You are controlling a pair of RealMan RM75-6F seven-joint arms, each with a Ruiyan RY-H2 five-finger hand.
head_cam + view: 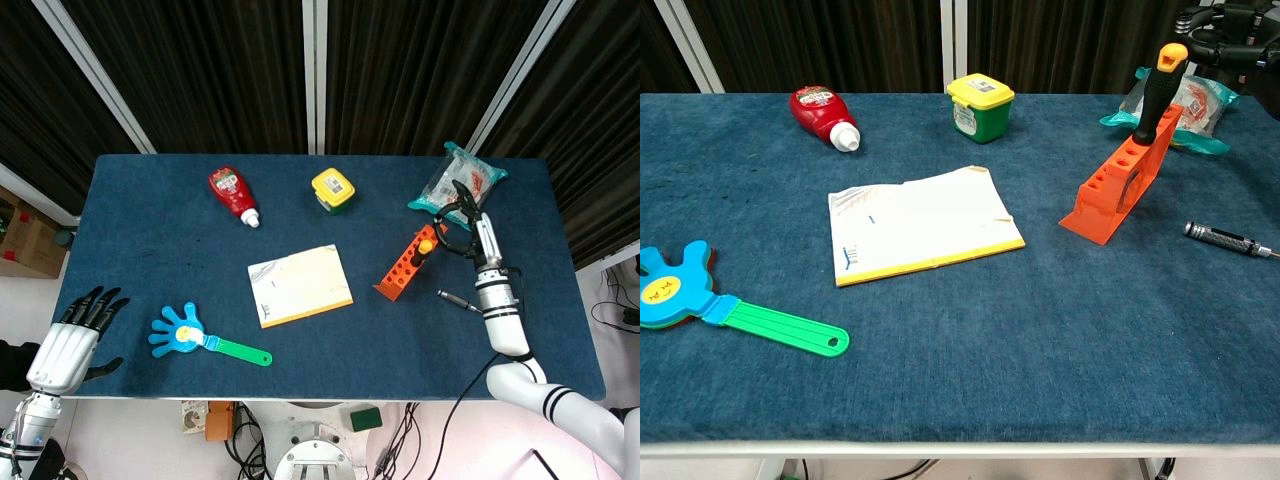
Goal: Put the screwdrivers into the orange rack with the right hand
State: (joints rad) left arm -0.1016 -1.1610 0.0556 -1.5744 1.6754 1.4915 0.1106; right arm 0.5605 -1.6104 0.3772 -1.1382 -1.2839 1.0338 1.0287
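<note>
Right hand (462,215) hangs above the table just past the top end of the orange rack (404,264), near the black-and-orange screwdriver (1157,84) that already stands upright in a hole near the rack's middle. Fingers are curved into a loose ring w/ nothing in them; can't tell for sure if tips touch. In chest view the hand shows only at the top right corner, close to that handle's cap but apart from it.

Second one, a slim precision screwdriver (1226,238), lies flat on the blue table (180,260) to the right of the rack, near it, partly under the forearm in head view. That's the one left to place, I'd say.

Handling guess: light, stiff, metal, round barrel w/ what looks like a knurled grip, so prob. rolls if nudged and slips if pinched on the thin shaft. Best hold is across the thicker dark handle, thumb vs. finger pads, then tip it vertical over a free hole.

Left hand (72,335) rests off the near-left table corner, fingers straight and slightly fanned, holding nothing.
</note>
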